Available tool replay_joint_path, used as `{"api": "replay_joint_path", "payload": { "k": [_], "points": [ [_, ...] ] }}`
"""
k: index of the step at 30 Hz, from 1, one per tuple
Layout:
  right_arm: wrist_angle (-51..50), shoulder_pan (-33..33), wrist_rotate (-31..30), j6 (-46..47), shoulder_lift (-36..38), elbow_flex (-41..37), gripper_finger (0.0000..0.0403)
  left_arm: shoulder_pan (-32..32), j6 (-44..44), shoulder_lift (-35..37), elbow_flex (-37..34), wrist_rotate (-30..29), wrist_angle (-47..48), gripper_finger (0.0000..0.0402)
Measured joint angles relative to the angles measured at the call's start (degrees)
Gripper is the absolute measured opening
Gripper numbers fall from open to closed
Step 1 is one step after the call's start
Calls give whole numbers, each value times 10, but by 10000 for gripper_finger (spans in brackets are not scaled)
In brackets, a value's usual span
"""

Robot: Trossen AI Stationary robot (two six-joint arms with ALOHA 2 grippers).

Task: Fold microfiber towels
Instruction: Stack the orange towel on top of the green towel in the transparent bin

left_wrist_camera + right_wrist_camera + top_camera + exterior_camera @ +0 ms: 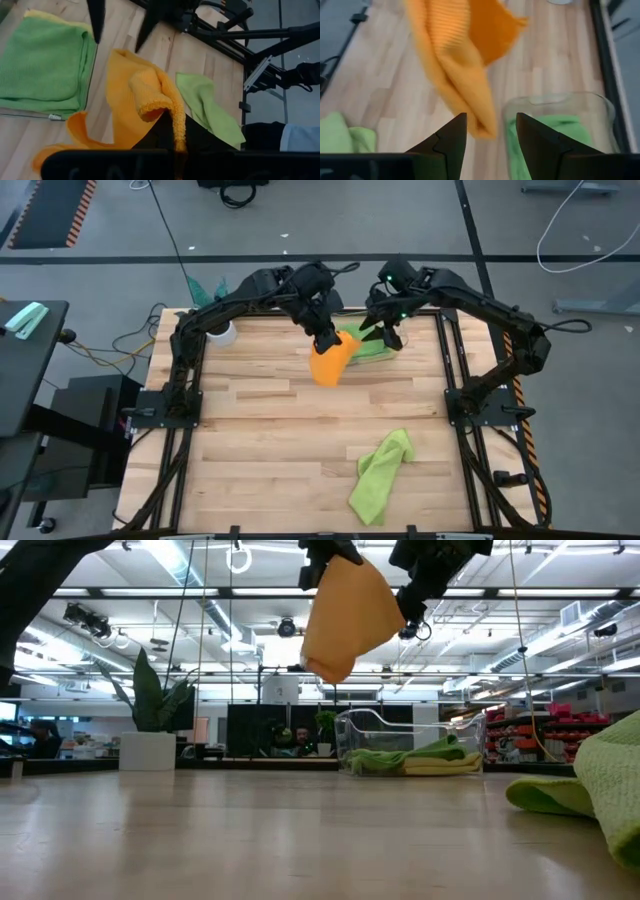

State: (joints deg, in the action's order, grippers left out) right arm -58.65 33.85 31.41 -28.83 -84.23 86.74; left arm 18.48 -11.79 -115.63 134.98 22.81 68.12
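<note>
My left gripper point(325, 338) is shut on the orange towel point(331, 364), which hangs high above the table in the low view point(345, 615). My right gripper point(384, 332) is open and empty just to the towel's right, over a clear bin point(372, 348); the orange towel point(452, 55) hangs in front of its fingers. The bin point(410, 745) holds a folded lime green towel point(40, 65) on a yellow towel point(52, 17). A second lime green towel point(380, 475) lies crumpled on the table near the front right. My left gripper pinches a bunched fold of the orange towel point(150, 102) between its two fingers, from above. Several layers are gathered there. The towel hangs slack below the fingers, lifted clear of the table, and its lower end point(325, 670) is free.
A plant in a white pot point(222, 333) stands at the table's far left. The clear bin point(560, 112) stands at the far middle. Bare wood lies between the bin and the crumpled green towel point(590, 790).
</note>
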Motion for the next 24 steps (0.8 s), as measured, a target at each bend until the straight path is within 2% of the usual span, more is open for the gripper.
{"api": "replay_joint_path", "payload": {
  "k": [14,24],
  "points": [
    [-13,-54,1,7,0,0,178,-1,-1,0,0,1,12,9],
    [-2,-53,-2,10,-12,1,178,-8,-7,0,0,8,12,9]
  ]
}}
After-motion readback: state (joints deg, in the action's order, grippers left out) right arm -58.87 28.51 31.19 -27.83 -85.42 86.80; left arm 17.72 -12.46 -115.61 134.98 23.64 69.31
